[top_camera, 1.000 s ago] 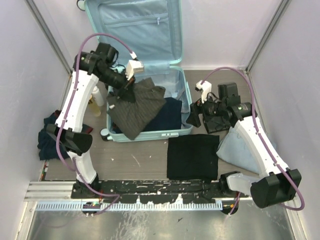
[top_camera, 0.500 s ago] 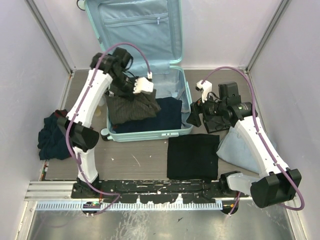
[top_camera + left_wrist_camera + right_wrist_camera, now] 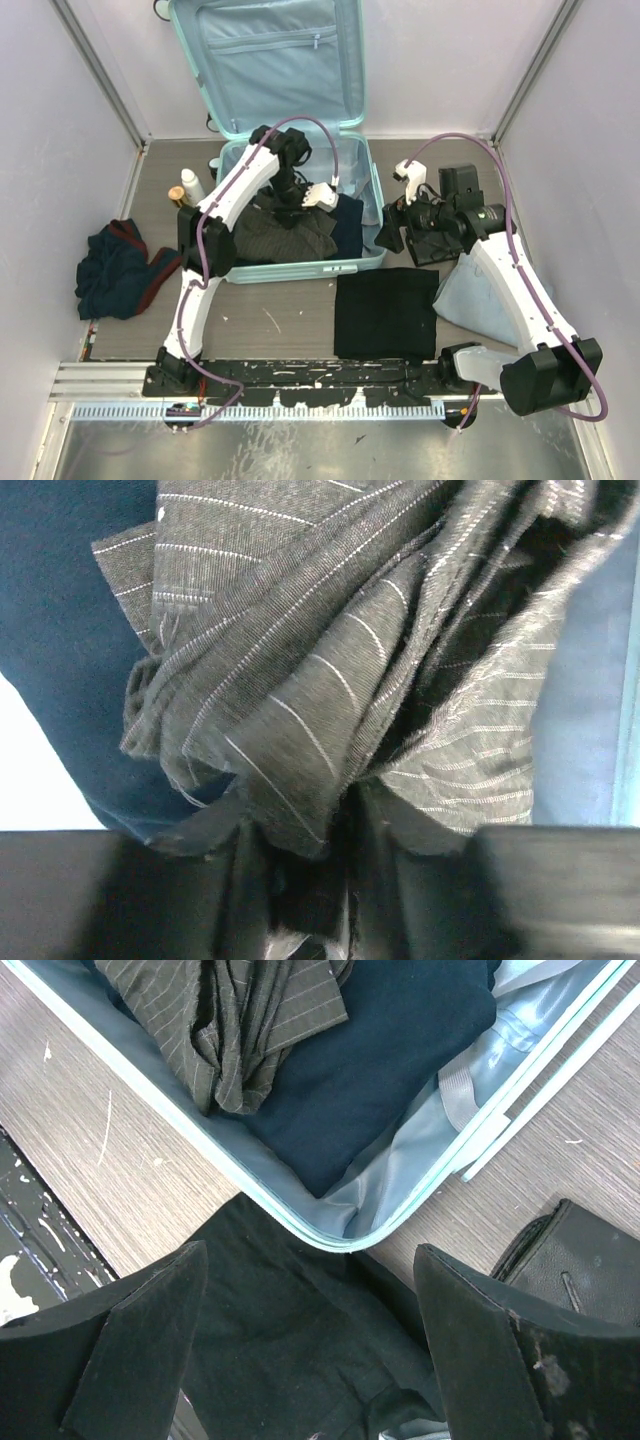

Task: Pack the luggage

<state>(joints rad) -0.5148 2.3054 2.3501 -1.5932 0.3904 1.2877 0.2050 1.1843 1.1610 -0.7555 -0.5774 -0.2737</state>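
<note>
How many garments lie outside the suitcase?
3: navy-and-red bundle at left, folded black garment in front of the suitcase, pale blue garment under the right arm; more may be hidden.

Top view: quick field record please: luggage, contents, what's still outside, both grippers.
Luggage: open, lid up against back wall
Inside: pinstriped garment on navy garment
Outside: black garment in front; pale blue cloth right; dark clothes pile left
Left gripper: in luggage, pinstriped fabric bunched in its jaws, grip unclear
Right gripper: open, empty, by luggage's near right corner
</note>
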